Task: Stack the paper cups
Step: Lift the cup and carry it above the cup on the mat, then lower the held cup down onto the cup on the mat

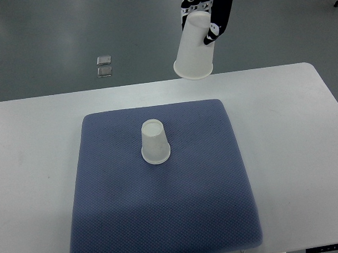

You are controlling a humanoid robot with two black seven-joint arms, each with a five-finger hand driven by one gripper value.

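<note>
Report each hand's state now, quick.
One hand: closed on a paper cup, held mouth-down above the table's far edge; which arm it is cannot be told.
Other hand: not in view.

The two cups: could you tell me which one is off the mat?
The upper cup, mouth down in a hand beyond the table's far edge; the other cup stands inverted on the mat.

hand (209, 14), top centre of frame: black finger links with white plastic segments, small dark holes or screws dotting the white parts. arm side can't be told, cropped by top edge.
</note>
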